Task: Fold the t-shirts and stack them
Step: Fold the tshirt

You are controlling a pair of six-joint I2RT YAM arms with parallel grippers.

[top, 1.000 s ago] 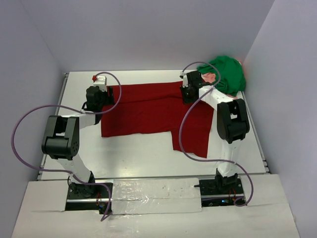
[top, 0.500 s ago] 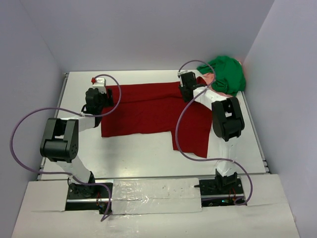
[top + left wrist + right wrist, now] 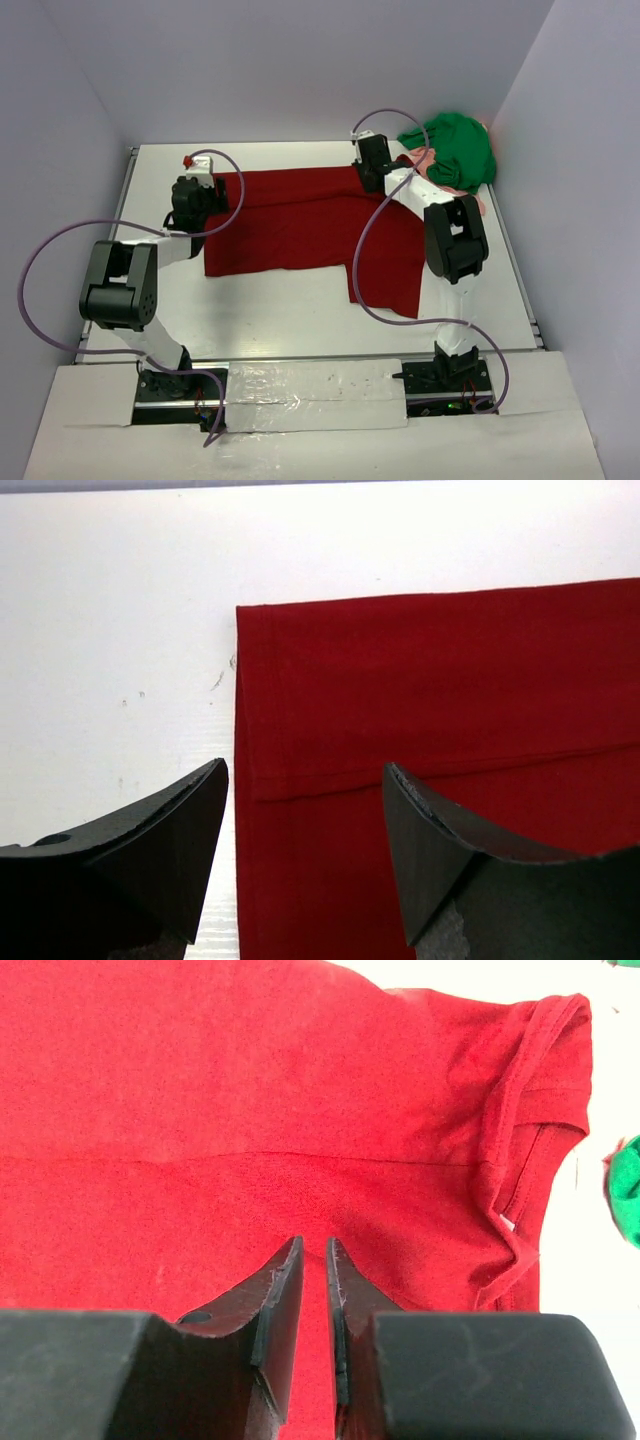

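The dark red t-shirt (image 3: 300,220) lies spread flat across the middle of the table, one part reaching toward the near edge on the right. My left gripper (image 3: 305,764) hovers open over its left hem (image 3: 250,710), one finger over bare table, the other over cloth. My right gripper (image 3: 314,1241) hovers over the shirt's far right part near the collar (image 3: 540,1130), jaws almost together with nothing held between them. The green t-shirt (image 3: 458,148) is bunched in the far right corner, with salmon-pink cloth (image 3: 428,158) showing under it.
The white table (image 3: 280,310) is walled by grey panels at the back and both sides. Purple cables (image 3: 40,260) loop off each arm. The right arm (image 3: 455,240) stretches over the red shirt's right part.
The right gripper has moved farther back, toward the red shirt's far edge. The left arm has barely moved.
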